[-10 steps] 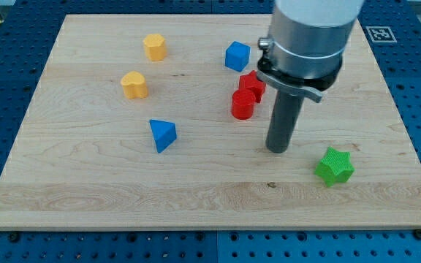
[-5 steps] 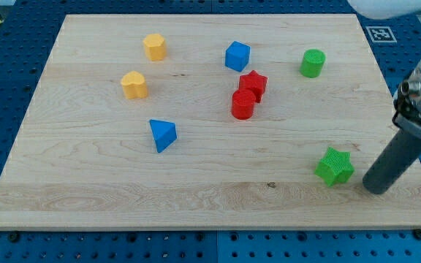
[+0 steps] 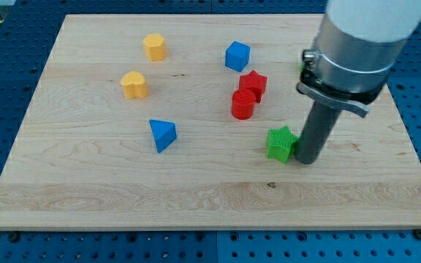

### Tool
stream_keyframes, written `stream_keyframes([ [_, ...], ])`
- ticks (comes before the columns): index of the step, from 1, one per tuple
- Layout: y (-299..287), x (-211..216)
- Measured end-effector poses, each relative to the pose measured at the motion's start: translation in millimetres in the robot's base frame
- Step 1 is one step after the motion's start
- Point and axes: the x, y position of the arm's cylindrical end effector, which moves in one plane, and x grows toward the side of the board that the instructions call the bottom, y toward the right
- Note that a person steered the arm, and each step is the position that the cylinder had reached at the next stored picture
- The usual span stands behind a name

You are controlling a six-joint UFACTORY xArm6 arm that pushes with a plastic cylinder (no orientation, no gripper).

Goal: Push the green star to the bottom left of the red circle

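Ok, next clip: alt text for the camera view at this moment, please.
My tip presses against the right side of the green star, which sits to the lower right of the red circle on the wooden board. A red star touches the circle; a blue cube, a blue triangle and two yellow blocks lie further left.

A pale grey cylinder, apparently metal, with a black collar narrows to my dark tip.

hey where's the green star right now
The green star sits right of the board's centre, below and to the view's right of the red circle, with my tip against its right side.
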Motion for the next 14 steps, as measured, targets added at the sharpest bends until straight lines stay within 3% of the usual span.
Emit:
stream_keyframes([
  [5,-104.6,-13.5],
  [8,-53.8,-4.2],
  [11,-72.5,-24.0],
  [12,-65.7,3.2],
  [14,48.9,20.2],
])
